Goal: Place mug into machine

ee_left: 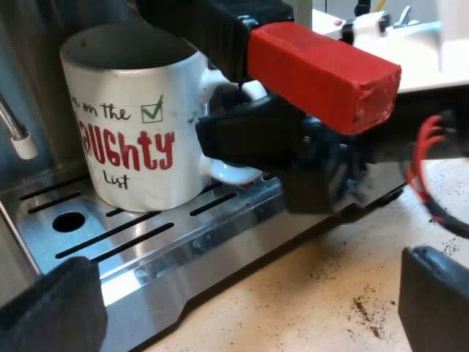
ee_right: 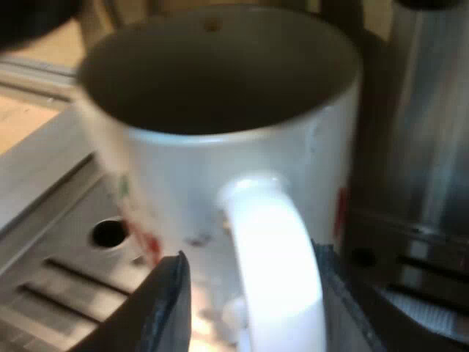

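One mug (ee_left: pixel 132 125), white with "on the NAUGHTY List" in black and red and a green ticked box on its side, stands upright on the slotted metal drip tray (ee_left: pixel 146 242) of the espresso machine (ee_right: pixel 425 147), set far in against the machine's body. Its mouth is open upward and the inside looks dark. A round hole (ee_left: pixel 69 221) in the tray lies just beside the mug's foot, on the near side.

The mug's white loop (ee_right: pixel 271 257) faces outward, toward the right gripper (ee_right: pixel 249 293). That claw straddles the loop: one black finger (ee_right: pixel 165 308) stands a little apart from it with the mug's wall showing between, and the other finger is close against the loop's opposite edge. The fingers are apart, not clamped.

Just above the loop, the holder's dark handle with its red end (ee_left: pixel 322 73) juts out from the machine's front, over the right claw.

The left gripper (ee_left: pixel 242 315) hangs near the tray's front edge, over the tan table (ee_left: pixel 308 293), its two fingers wide apart with nothing between them. Dark coffee grounds (ee_left: pixel 366 312) are scattered on the table under it. A thin metal steam wand (ee_left: pixel 18 136) with a pale tip hangs beside the mug
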Controlling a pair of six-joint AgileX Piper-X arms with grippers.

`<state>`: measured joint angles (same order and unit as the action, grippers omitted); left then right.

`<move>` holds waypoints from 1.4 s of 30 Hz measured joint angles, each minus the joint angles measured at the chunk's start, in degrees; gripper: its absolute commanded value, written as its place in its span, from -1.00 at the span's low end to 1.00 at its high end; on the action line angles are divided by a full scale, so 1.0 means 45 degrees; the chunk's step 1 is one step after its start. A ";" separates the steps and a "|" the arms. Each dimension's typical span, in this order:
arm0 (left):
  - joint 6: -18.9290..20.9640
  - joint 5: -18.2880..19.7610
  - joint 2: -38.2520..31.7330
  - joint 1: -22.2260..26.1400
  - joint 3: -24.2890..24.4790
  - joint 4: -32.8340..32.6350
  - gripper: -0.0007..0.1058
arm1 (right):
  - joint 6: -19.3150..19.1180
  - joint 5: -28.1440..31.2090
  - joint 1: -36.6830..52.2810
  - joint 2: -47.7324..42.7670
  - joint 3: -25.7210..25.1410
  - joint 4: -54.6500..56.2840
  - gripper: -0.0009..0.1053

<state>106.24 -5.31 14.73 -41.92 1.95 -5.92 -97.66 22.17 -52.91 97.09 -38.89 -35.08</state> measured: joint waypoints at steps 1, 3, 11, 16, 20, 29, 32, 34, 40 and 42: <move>0.0000 0.0000 0.0000 0.0000 0.0000 0.0000 0.55 | 0.0000 0.0084 -0.0163 -0.0276 0.0079 0.0390 -0.25; 0.0000 0.0000 0.0000 0.0000 0.0000 0.0000 0.55 | 0.0000 0.0178 -0.0329 -0.0733 0.0263 0.0926 -0.25; 0.0000 0.0000 0.0000 0.0000 0.0000 0.0038 0.55 | 0.0510 0.0375 -0.0600 -0.3069 0.1584 0.3045 -0.25; -0.0113 0.0000 0.0000 0.0000 0.0434 0.0031 0.55 | 0.0534 0.0472 -0.0600 -0.5325 0.2122 0.4999 -0.25; -0.0319 0.0000 0.0000 0.0000 0.1616 0.0058 0.55 | 0.0534 0.0580 -0.0600 -0.7268 0.2119 0.6840 -0.25; -0.0366 -0.0049 0.0000 0.0000 0.3161 -0.1247 0.55 | 0.0551 0.0544 -0.0600 -1.0208 0.2119 0.9283 -0.67; -0.0366 -0.0227 0.0000 0.0000 0.3621 -0.1979 0.55 | 0.0551 0.0080 -0.0600 -1.1029 0.2119 1.0139 -0.98; -0.0366 -0.0382 -0.0064 0.0000 0.3870 -0.2310 0.55 | 0.0551 -0.0078 -0.0600 -1.1391 0.2119 1.0449 -0.98; -0.0468 -0.0551 -0.0824 0.0000 0.4526 -0.3240 0.55 | 0.0551 -0.0322 -0.0600 -1.2110 0.2056 1.0687 -0.98; -0.0462 -0.0551 -0.1317 0.0000 0.4791 -0.3886 0.55 | 0.0551 -0.0286 -0.0788 -1.2191 0.1583 1.0702 -0.98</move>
<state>104.16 -7.79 8.81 -41.92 23.51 -23.40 -95.18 20.88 -56.45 42.24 -31.76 13.08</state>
